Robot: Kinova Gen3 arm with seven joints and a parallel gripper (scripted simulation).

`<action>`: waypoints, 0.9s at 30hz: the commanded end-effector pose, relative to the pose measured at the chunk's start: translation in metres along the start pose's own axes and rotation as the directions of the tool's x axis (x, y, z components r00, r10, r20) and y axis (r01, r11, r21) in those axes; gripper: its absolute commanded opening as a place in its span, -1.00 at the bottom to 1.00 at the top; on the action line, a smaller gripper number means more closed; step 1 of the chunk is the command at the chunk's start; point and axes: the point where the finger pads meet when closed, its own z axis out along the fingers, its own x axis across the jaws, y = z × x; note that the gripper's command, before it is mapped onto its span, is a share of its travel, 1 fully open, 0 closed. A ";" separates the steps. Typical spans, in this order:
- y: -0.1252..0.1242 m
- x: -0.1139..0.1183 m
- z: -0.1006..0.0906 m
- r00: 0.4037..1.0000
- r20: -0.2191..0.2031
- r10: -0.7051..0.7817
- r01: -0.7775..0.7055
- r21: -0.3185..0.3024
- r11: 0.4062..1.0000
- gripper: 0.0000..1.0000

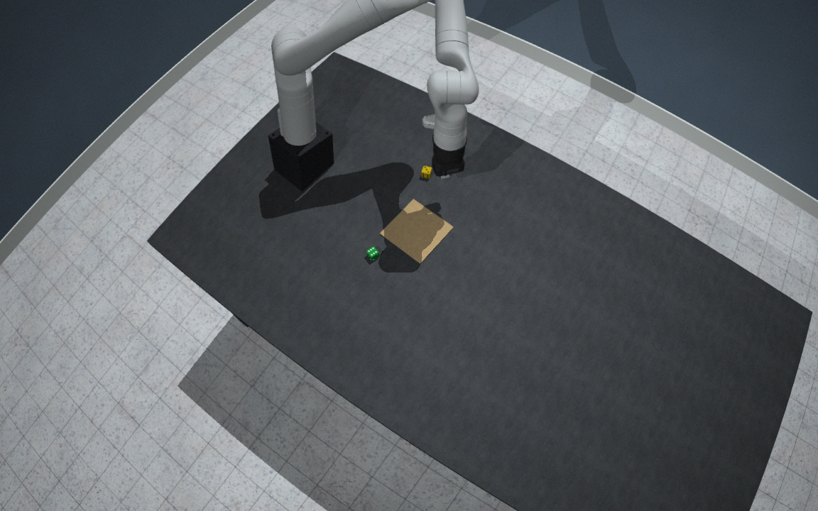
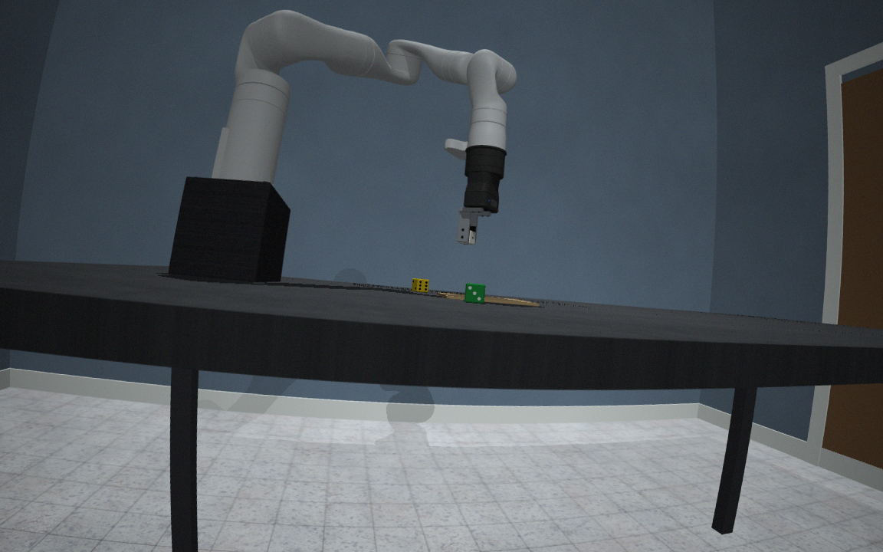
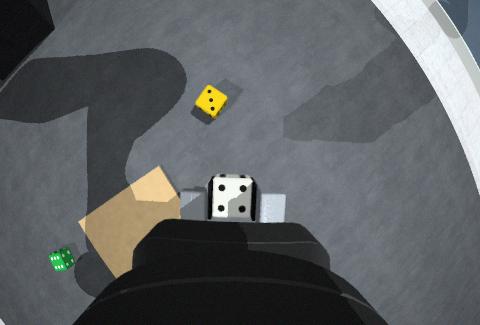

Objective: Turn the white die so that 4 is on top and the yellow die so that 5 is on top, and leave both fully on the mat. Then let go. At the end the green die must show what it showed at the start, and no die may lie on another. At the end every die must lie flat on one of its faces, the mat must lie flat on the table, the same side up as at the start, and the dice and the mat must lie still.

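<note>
White die (image 3: 231,197) clamped in the gripper (image 3: 232,207), lifted well above the black table (image 2: 375,322).

In the wrist view, left to right: the green die (image 3: 62,259) sits on the table just beside the tan mat (image 3: 127,224), off its left corner; the yellow die (image 3: 211,99) lies flat on the table beyond the mat, apart from it, with 3 pips on its upper face; then the gripper, about half open, its 2 fingers pressed against the left and right sides of the white die. The die's face toward the wrist camera shows 4 pips, its edges square to the fingers. A cube, it has no long axis. In the exterior view the gripper (image 2: 467,235) points straight down, hanging clear above the bare table just beyond the mat, touching nothing else.
</note>
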 end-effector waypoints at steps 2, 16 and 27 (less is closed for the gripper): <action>0.005 -0.006 -0.001 1.000 -0.002 -0.022 0.022 -0.001 1.000 -0.02; 0.027 -0.046 -0.003 0.971 -0.001 -0.240 0.240 -0.003 0.971 -0.02; 0.045 -0.085 -0.004 0.899 0.000 -0.438 0.438 -0.003 0.899 -0.02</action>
